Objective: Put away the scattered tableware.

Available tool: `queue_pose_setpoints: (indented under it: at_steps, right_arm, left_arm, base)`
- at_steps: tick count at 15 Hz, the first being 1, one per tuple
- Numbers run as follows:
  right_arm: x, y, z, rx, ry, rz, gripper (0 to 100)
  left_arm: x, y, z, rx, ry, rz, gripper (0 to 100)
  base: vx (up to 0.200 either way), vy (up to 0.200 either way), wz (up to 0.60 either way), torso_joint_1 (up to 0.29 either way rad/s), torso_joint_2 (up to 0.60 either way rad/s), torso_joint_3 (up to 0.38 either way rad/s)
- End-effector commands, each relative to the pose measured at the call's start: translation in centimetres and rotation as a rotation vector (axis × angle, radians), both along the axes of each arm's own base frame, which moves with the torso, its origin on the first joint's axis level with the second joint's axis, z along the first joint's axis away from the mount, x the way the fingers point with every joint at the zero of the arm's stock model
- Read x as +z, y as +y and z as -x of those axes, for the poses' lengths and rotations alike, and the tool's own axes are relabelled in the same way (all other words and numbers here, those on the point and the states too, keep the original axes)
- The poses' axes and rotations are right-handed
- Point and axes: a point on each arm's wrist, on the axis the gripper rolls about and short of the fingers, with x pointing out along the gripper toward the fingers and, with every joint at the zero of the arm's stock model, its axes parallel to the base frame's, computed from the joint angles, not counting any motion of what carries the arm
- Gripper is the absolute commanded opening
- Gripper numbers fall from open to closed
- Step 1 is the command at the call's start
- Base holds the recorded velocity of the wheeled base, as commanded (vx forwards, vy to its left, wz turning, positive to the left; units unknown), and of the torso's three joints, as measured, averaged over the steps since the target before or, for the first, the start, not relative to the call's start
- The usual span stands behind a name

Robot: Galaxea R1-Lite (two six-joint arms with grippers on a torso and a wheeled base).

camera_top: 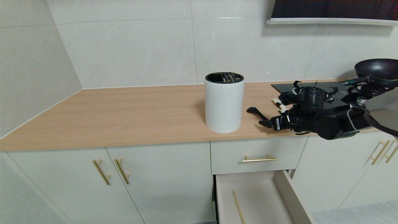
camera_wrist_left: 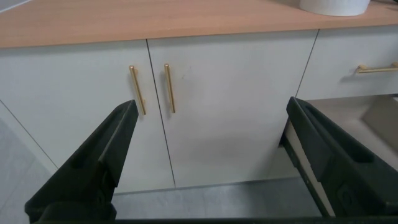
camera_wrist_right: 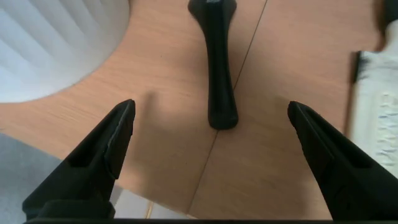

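A black utensil handle point(camera_wrist_right: 217, 74) lies on the wooden counter point(camera_top: 124, 115), just right of the white ribbed utensil holder point(camera_top: 224, 104). My right gripper point(camera_wrist_right: 211, 162) hovers open over the near end of that handle point(camera_top: 255, 112), one finger on each side and nothing held. In the head view this gripper point(camera_top: 265, 122) sits at the counter's front edge. A white-handled utensil point(camera_wrist_right: 376, 106) lies a little farther right point(camera_top: 279, 104). My left gripper point(camera_wrist_left: 211, 162) is open and empty, low in front of the cabinet doors point(camera_wrist_left: 230, 106).
Below the counter a drawer point(camera_top: 289, 193) stands pulled out with a pair of chopsticks point(camera_top: 238, 207) inside. A hob point(camera_top: 326, 87) with a black pan point(camera_top: 377, 70) is at the right. Gold handles point(camera_wrist_left: 152, 90) stick out from the cabinet doors.
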Motion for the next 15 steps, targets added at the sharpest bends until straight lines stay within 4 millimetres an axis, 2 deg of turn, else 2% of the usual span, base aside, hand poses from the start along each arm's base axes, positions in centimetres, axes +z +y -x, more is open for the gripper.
queue_pose_setpoints:
  at_steps: [1,9,10,15]
  right_arm:
    - [-1.0,0.1,-0.6,-0.002,0.012,0.002,100]
    - [-1.6,0.3,-1.5,-0.005,-0.013,-0.003,100]
    - [-1.7,0.3,-1.5,-0.004,-0.011,-0.004,0]
    - [-2.1,1.0,-1.6,0.009,-0.017,-0.005,0]
  left_arm:
    - [0.0,0.0,0.0,0.0,0.001,0.0,100]
    - [0.0,0.0,0.0,0.0,0.001,0.0,100]
    - [0.0,0.0,0.0,0.0,0.001,0.0,100]
    - [0.0,0.0,0.0,0.0,0.001,0.0,100]
  base:
    - [0.0,0.0,0.0,0.0,0.0,0.0]
    - [0.0,0.0,0.0,0.0,0.0,0.0]
    - [0.0,0.0,0.0,0.0,0.0,0.0]
    - [0.0,0.0,0.0,0.0,0.0,0.0]
